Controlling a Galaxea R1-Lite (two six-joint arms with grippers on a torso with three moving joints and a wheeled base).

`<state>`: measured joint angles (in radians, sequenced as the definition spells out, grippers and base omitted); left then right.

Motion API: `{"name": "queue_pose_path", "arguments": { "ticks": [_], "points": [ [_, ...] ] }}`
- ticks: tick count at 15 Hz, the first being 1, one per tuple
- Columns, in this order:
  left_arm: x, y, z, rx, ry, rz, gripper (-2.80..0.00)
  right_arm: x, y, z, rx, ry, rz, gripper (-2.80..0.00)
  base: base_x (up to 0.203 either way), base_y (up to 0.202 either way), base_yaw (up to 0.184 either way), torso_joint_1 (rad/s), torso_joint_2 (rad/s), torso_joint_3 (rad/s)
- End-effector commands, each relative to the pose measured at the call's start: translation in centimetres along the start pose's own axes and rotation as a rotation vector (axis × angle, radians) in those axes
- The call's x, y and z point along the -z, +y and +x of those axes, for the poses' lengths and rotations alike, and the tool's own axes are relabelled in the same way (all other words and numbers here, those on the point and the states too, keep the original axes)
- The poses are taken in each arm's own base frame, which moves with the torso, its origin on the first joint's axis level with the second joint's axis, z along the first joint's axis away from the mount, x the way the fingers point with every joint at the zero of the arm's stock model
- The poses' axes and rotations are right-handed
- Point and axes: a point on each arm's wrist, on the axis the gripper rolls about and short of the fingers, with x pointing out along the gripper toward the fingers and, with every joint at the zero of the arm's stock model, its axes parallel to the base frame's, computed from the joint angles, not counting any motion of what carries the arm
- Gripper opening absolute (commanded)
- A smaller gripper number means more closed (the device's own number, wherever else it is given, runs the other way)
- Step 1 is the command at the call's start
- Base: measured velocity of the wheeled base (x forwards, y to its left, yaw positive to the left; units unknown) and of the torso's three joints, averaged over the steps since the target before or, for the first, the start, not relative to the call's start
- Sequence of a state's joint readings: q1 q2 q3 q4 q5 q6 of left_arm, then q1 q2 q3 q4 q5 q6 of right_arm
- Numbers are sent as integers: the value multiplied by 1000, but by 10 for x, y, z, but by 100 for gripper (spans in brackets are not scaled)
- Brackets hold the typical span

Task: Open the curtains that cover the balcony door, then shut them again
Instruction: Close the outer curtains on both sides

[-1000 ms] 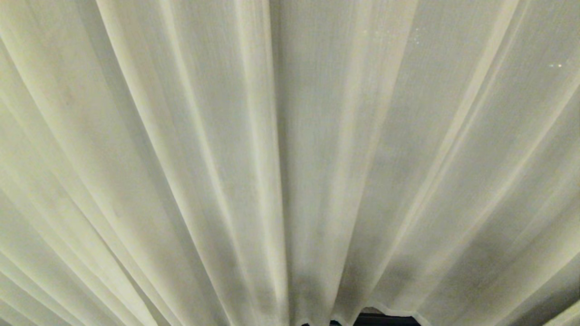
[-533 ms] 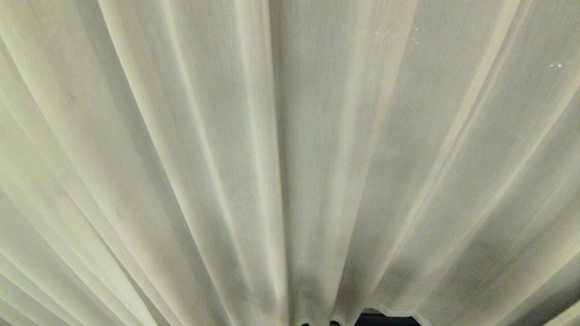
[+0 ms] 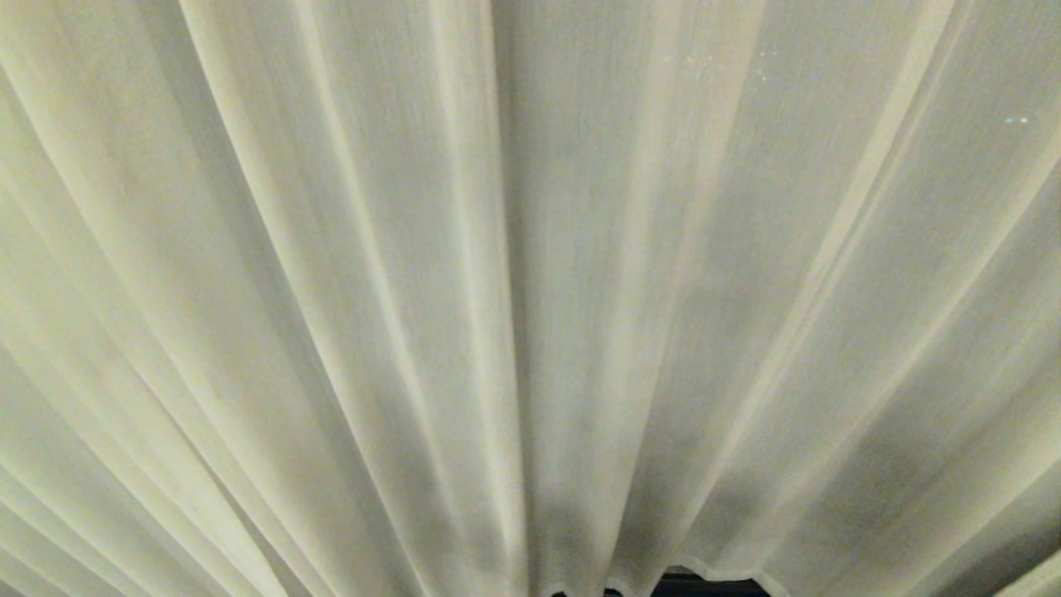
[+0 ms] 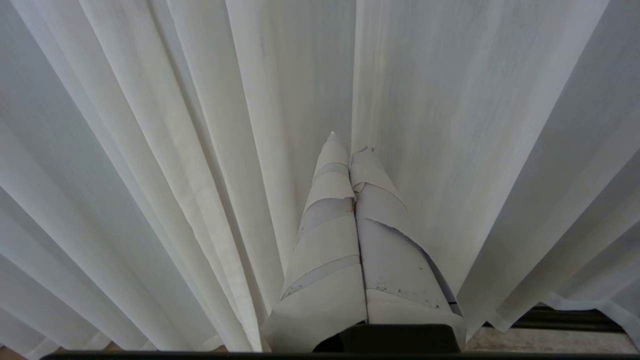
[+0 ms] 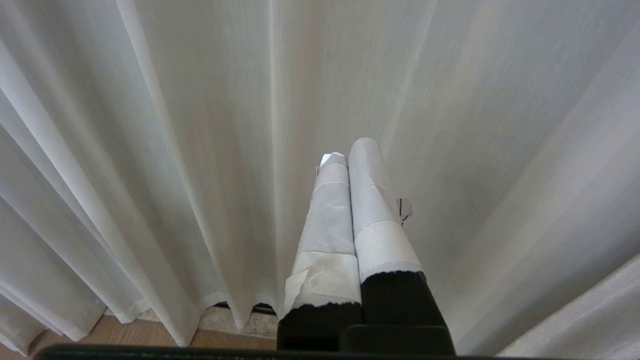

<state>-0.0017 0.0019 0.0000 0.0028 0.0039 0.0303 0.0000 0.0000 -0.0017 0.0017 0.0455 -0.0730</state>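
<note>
The curtains (image 3: 530,274) fill the head view edge to edge — thin off-white sheer in vertical pleats, the hem showing only at the bottom centre above a dark strip. No brand, label or legible writing appears on any surface. In the left wrist view, the left gripper (image 4: 346,142) sits at lower centre, tape-wrapped fingers clenched together on nothing, tips close to the fabric. In the right wrist view, the right gripper (image 5: 350,149) — also taped — is likewise clenched and empty, with wooden floor (image 5: 145,334) at lower left.
</note>
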Motion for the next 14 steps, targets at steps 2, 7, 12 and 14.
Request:
{"name": "queue_pose_path", "arguments": {
  "ticks": [2, 7, 12, 14],
  "points": [
    [0, 0, 0, -1, -2, 0, -280, 0, 0, 0, -1, 1, -1, -280, 0, 0, 0, 0, 0, 0],
    [0, 0, 0, -1, 0, 0, -280, 0, 0, 0, -1, 1, -1, -280, 1, -11, -3, 0, 0, 1],
    [0, 0, 0, -1, -2, 0, -280, 0, 0, 0, -1, 1, -1, -280, 0, -174, 0, 1, 1, 6],
    [0, 0, 0, -1, -2, 0, -280, 0, 0, 0, 0, 0, -1, -280, 0, -185, 1, 10, 0, 3]
  ]
}}
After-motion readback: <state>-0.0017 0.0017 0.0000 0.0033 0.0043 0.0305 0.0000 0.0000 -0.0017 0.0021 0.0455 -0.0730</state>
